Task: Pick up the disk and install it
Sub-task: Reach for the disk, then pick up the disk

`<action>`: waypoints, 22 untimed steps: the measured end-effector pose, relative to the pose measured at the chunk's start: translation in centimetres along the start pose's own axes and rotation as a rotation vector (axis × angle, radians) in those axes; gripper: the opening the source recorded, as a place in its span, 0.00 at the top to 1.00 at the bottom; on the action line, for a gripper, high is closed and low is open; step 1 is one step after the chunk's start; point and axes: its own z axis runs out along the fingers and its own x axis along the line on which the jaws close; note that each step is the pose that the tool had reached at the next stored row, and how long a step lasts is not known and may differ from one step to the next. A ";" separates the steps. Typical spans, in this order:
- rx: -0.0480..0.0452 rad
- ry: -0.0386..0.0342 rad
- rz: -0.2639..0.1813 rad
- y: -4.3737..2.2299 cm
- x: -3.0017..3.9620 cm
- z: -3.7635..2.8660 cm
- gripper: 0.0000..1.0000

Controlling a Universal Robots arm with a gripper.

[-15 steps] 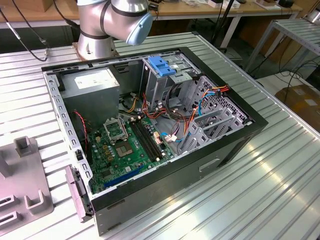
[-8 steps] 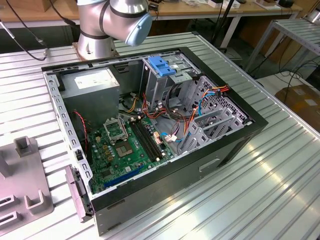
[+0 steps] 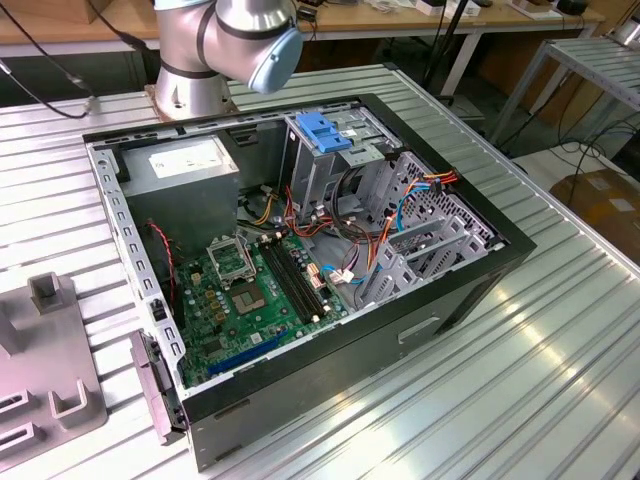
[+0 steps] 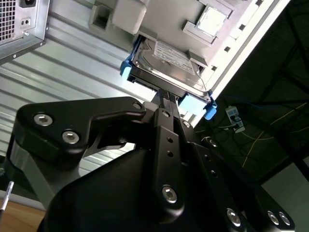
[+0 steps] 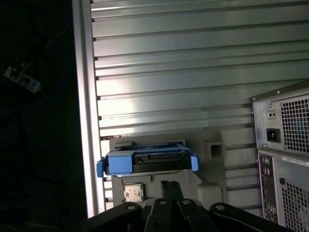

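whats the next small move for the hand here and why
Probably ease the hand straight forward onto the disk. In both wrist views its tip sits at the disk's near edge, midway between the blue rails, and the disk lies on its grey holder, not lifted. Whether they touch, I cannot tell.

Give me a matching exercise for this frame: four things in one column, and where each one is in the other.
Things:
1. disk
2. power supply
3. blue handle
4. gripper

Places:
A. in a corner of the open case
B. on the grey holder
C. on top of the drive cage
D. close to the disk's end

Pairs: 1-B, 2-A, 3-C, 4-D.
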 end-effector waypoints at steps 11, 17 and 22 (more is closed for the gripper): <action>-0.0017 0.0001 0.002 -0.22 2.97 -0.03 0.90; -0.0017 0.0001 0.002 -0.23 3.06 -0.03 0.90; -0.0016 0.0001 0.002 -0.23 3.08 -0.03 0.90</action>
